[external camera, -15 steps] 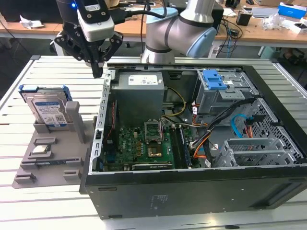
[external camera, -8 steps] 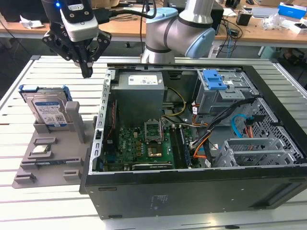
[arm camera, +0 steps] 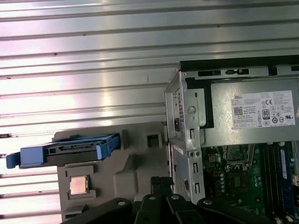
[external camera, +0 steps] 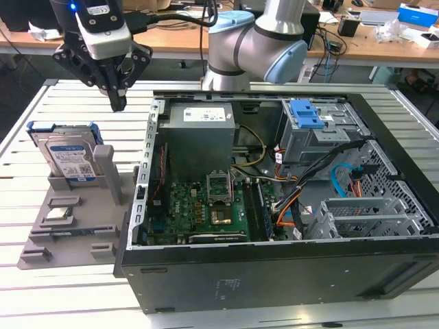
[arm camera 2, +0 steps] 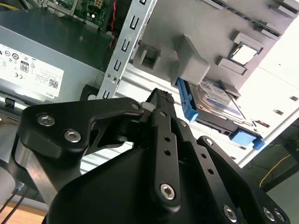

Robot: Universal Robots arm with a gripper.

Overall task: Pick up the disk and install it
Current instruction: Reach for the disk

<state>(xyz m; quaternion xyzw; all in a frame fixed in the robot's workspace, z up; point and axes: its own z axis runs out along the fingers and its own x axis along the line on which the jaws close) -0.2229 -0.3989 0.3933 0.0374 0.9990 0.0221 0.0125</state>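
Note:
The disk (external camera: 65, 154) is a silver hard drive with a white-and-blue label and blue rails. It stands upright on its edge in a slot of the grey fixture (external camera: 68, 223) at the exterior view's left. The first wrist view catches the disk (arm camera: 65, 150) edge-on, and the second wrist view shows its labelled face (arm camera 2: 219, 105). My gripper (external camera: 118, 103) hangs above the table, just beyond the disk and toward the computer case. Its black fingers (arm camera 2: 161, 98) are shut together with nothing between them, well clear of the disk.
An open computer case (external camera: 274, 274) lies on the slatted metal table (external camera: 82, 103), with the power supply (external camera: 199, 137), the motherboard (external camera: 206, 212) and a drive bay with a blue latch (external camera: 309, 113) inside. A small square processor chip (external camera: 60, 213) lies on the fixture.

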